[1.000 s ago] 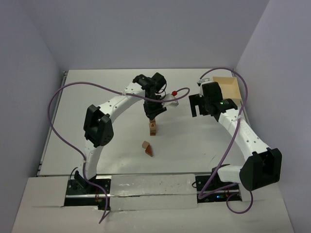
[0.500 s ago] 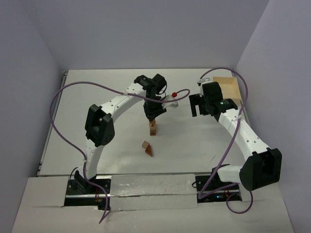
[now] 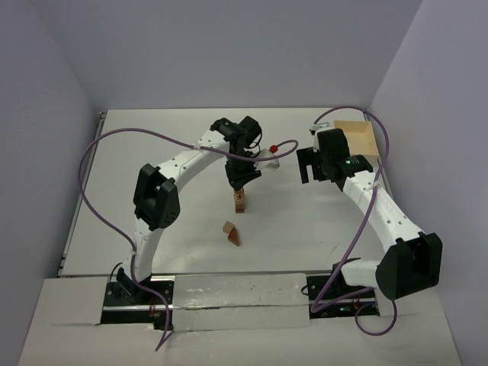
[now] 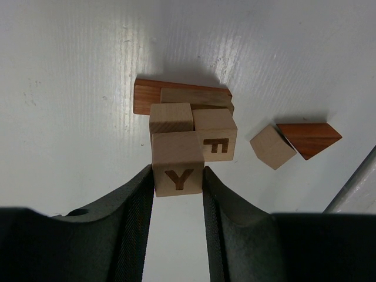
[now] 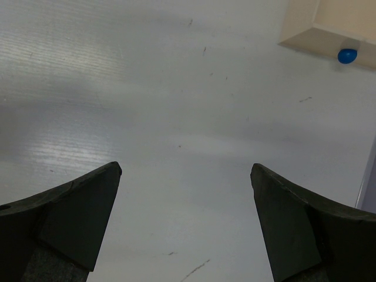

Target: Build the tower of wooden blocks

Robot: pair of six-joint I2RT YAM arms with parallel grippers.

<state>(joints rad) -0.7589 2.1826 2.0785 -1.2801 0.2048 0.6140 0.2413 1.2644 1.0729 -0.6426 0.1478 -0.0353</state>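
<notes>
The Y cube (image 4: 178,171) is pale tan with a dark brown letter, and the marked cube (image 4: 215,134) to its right matches it. The bar (image 4: 144,100) and wedge (image 4: 309,138) are reddish-brown. The table (image 4: 70,59) is white, and the knob on the light-wood box (image 5: 305,23) is blue.
</notes>
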